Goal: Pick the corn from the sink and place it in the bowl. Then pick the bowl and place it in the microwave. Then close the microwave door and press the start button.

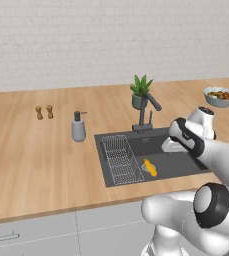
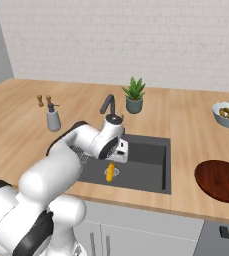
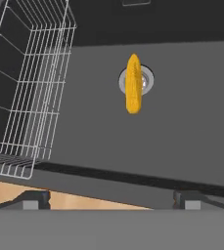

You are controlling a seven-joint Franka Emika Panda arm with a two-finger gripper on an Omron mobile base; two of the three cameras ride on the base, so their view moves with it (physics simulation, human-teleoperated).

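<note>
End effector spread wide above the sink, holding nothing.

In the hand view the end effector [image 3: 111, 201] has its two dark tips far apart, and the corn [image 3: 133, 84] lies ahead of it on the round steel drain, a small yellow-orange cob, with the wire rack [image 3: 28, 83] off to one side. The right base view shows the reddish-brown bowl [image 2: 221, 180] on the tabletop [image 2: 16, 120], well away from the sink [image 2: 151, 165]. The left base view shows the faucet [image 1: 147, 112] beyond the sink and a soap bottle [image 1: 78, 127] to the left of it.
</note>
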